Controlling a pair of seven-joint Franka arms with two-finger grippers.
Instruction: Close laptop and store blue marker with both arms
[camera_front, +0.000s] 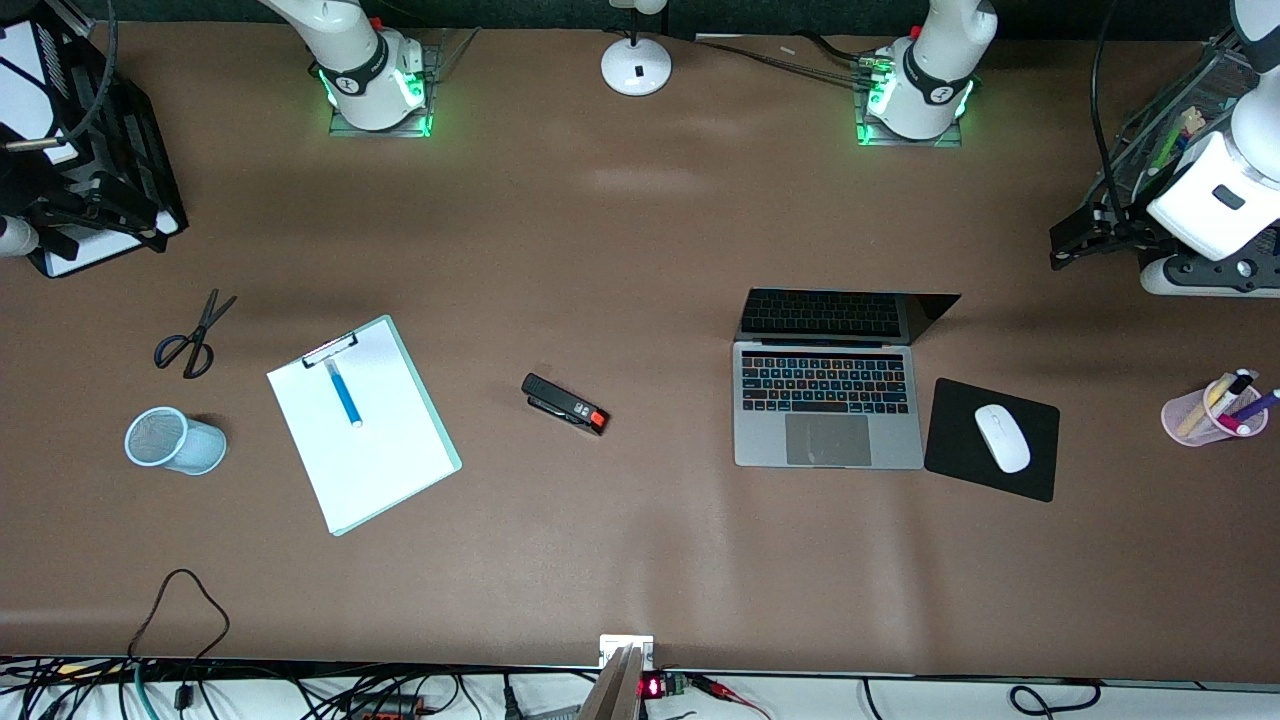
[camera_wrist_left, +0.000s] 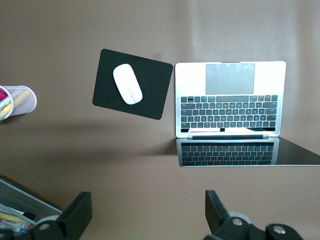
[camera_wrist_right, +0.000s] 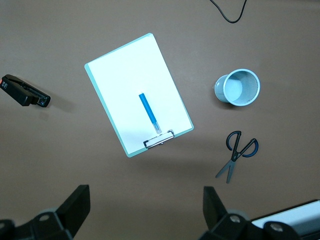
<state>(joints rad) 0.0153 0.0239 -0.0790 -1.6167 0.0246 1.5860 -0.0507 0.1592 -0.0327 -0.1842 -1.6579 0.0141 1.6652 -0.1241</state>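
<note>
The silver-grey laptop (camera_front: 828, 405) stands open on the table toward the left arm's end, keys lit; it also shows in the left wrist view (camera_wrist_left: 230, 95). The blue marker (camera_front: 343, 392) lies on the white paper of a clipboard (camera_front: 380, 450) toward the right arm's end, and shows in the right wrist view (camera_wrist_right: 148, 112). My left gripper (camera_wrist_left: 147, 212) is open and empty, high over the table between the laptop and the arm bases. My right gripper (camera_wrist_right: 145, 207) is open and empty, high over the table beside the clipboard's clip end.
A black mouse pad (camera_front: 1030, 470) with a white mouse (camera_front: 1002, 437) lies beside the laptop. A pink cup of markers (camera_front: 1200, 415) stands farther toward that end. A stapler (camera_front: 565, 403), scissors (camera_front: 193, 335) and a blue mesh cup (camera_front: 175, 440) lie around the clipboard.
</note>
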